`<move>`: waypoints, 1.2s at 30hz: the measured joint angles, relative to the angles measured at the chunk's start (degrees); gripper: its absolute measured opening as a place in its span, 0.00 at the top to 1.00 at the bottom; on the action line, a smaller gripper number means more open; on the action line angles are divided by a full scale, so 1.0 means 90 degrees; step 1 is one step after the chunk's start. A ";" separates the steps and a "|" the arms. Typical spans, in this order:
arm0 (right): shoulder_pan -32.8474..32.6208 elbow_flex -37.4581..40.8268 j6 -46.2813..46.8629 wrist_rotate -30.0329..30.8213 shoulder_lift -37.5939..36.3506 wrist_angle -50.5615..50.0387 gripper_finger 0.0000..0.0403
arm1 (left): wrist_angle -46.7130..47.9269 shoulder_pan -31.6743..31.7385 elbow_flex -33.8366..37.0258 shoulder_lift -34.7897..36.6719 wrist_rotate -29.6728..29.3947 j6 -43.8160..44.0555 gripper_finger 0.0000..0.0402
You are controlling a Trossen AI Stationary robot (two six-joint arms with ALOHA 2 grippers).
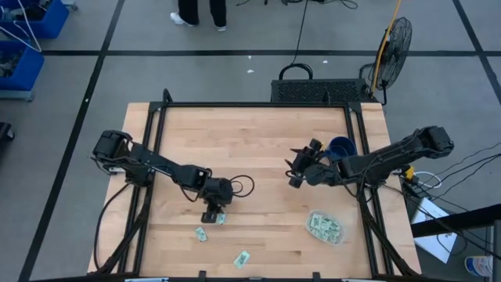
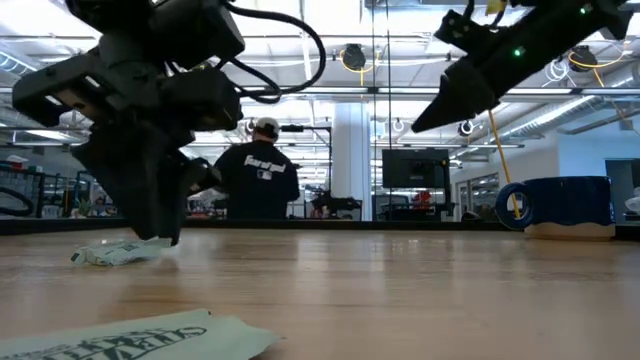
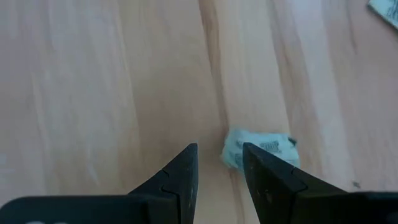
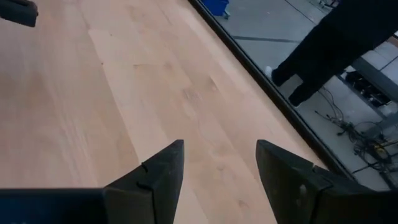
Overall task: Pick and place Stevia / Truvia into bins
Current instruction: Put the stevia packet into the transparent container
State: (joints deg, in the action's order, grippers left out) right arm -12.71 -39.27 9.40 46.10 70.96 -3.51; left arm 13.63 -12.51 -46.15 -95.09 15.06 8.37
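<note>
My left gripper [image 1: 213, 211] [image 3: 219, 163] [image 2: 158, 232] points down at the table, open by a narrow gap with mostly bare wood between its fingers. A crumpled pale green sachet [image 3: 260, 145] [image 1: 221, 218] [image 2: 114, 253] lies flat on the table just beyond one fingertip. Two more sachets [image 1: 200, 233] [image 1: 241, 259] lie nearer the near edge; one [image 2: 140, 338] shows close in the low view. The clear bin [image 1: 325, 227] stands on the table's right near part, with several sachets in it. My right gripper [image 1: 300, 166] [image 4: 219, 163] [image 2: 425, 120] hangs open above the table's middle, holding nothing. My left gripper comes from above with one fingertip [image 3: 254, 155] right at the edge of the crumpled sachet [image 3: 239, 149]; I cannot tell whether it touches it. The sachet lies partly in the gap between the fingers, flat on the table.
A dark blue mug [image 1: 341, 146] [image 2: 565, 205] stands by the right edge, behind my right arm. Another sachet corner [image 3: 385, 11] shows in the left wrist view. A person [image 2: 258, 180] stands beyond the far edge. Bare wood [image 1: 250, 141] fills the table's far half.
</note>
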 joint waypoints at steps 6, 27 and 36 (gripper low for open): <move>-0.0001 0.0387 -0.0133 -0.1186 0.0001 0.0814 0.52 | -0.0046 -0.0041 -0.0005 -0.0170 0.0183 0.0143 0.67; -0.0002 0.2574 0.0273 -0.2962 0.0130 0.5872 0.52 | 0.0305 0.0422 -0.1080 -0.0311 -0.0604 -0.1455 0.99; -0.0105 0.2567 0.0565 -0.2946 0.1641 0.7310 0.51 | 0.0083 0.1001 -0.2589 -0.0299 -0.1455 -0.2404 0.99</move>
State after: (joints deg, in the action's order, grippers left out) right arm -13.65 -16.16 14.48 19.58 85.73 62.27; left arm 14.37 -3.50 -69.45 -97.78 1.96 -13.27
